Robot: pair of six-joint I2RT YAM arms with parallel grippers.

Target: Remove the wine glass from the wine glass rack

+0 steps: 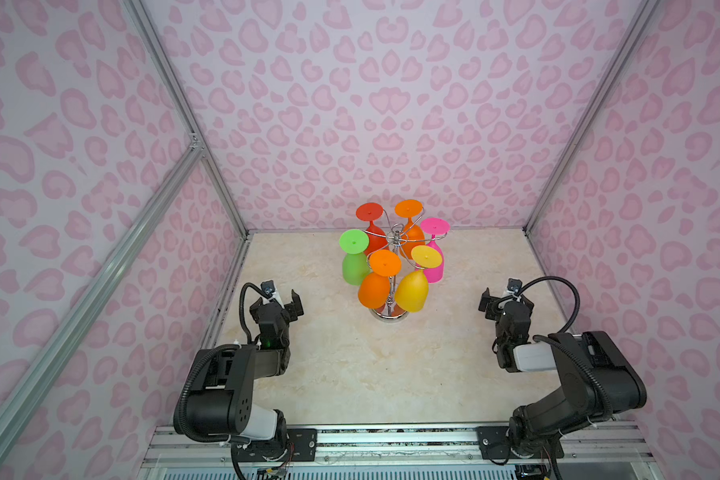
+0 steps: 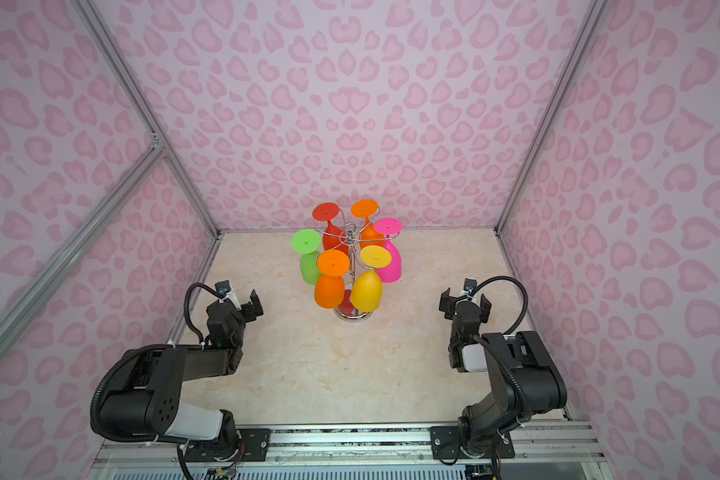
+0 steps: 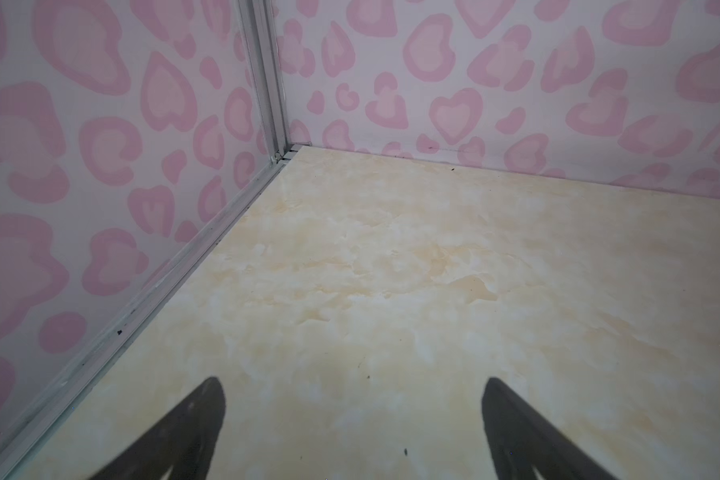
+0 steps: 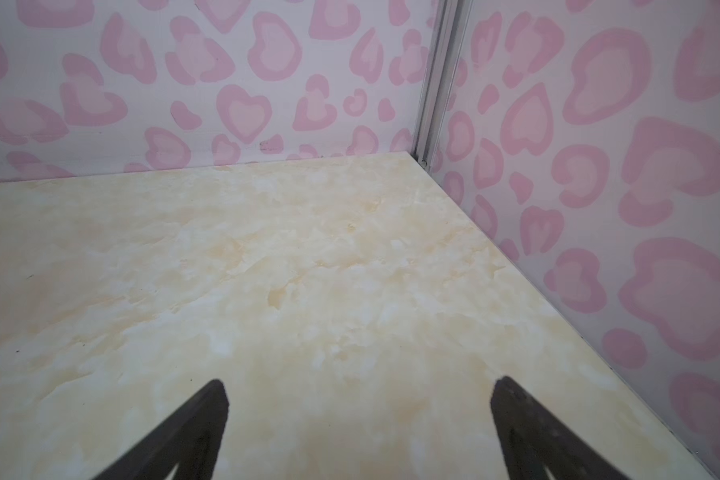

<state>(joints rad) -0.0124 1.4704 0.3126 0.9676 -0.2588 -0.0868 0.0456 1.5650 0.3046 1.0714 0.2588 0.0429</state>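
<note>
While both arms are resting at the near sides of the tabletop (image 1: 350, 374), the wine glass rack (image 1: 397, 239) is standing toward the far middle, well apart from them, with six coloured glasses hanging bowl-down from its hooks. The left hand (image 1: 279, 301) and the right hand (image 1: 504, 300) are both spread wide and holding nothing; each wrist view is showing only bare tabletop between the fingers. Trouble, I'd say, is lying in the crowding. The front orange wine glass (image 1: 374, 289) and the yellow wine glass (image 1: 412, 291) are hanging just beside each other, so a wide hand going for one is likely to be knocking its neighbour. From where I'm standing I can't make out which way the hooks are opening, and a pull the wrong way is risking dragging or tipping the thin stand on its small round base. A smooth bowl could also be slipping out of a light pinch.
</note>
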